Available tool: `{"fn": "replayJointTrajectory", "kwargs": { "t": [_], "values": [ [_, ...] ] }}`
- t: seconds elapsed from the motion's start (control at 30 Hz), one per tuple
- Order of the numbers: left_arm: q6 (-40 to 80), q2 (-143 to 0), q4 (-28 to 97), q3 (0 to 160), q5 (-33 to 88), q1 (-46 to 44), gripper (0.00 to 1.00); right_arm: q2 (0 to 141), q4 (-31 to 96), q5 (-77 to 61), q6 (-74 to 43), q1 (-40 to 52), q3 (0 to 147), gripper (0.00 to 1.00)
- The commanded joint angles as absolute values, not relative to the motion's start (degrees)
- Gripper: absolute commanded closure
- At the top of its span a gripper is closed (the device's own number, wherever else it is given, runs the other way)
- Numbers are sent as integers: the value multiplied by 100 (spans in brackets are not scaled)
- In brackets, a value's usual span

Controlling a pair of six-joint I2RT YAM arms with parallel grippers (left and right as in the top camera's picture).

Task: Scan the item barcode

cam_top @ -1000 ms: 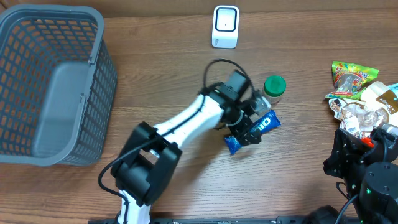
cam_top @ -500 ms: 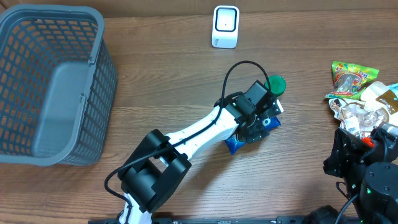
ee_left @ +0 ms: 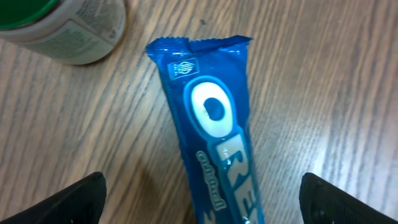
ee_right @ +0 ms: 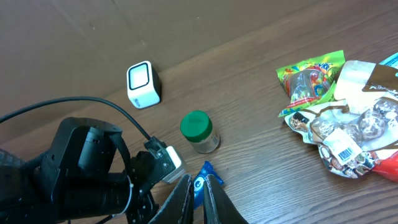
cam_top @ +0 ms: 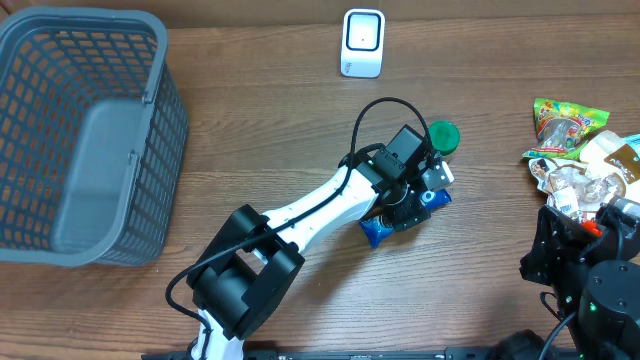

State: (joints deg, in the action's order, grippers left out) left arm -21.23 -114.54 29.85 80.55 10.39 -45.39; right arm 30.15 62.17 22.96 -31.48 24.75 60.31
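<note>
A grey mesh basket stands at the far left of the table. From the overhead camera the left arm reaches rightward and its left gripper covers most of the blue Oreo pack, so only the two ends of the pack poke out from under it. The wrist camera shows the pack lying flat on the wood, its lower end cut off by the frame. The black fingertips stand wide apart on either side of it, touching nothing. A green-lidded jar sits just beyond the pack's top end. The white scanner is well apart, at the table's far edge. At the right lies a heap of snack packets, and near it the right gripper is closed and empty.
</note>
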Motion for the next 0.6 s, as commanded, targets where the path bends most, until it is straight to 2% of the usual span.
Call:
{"fn": "replayJointTrajectory", "kwargs": {
  "t": [0.0,0.57],
  "values": [
    [-2209,-11413,3013,8169,1339,-4574,10,2980,6178,2373,-3133,2469,6005,91],
    [-2053,-11917,2974,8171,1319,-4617,12,2980,6123,2373,-3133,2469,6005,91]
  ]
}}
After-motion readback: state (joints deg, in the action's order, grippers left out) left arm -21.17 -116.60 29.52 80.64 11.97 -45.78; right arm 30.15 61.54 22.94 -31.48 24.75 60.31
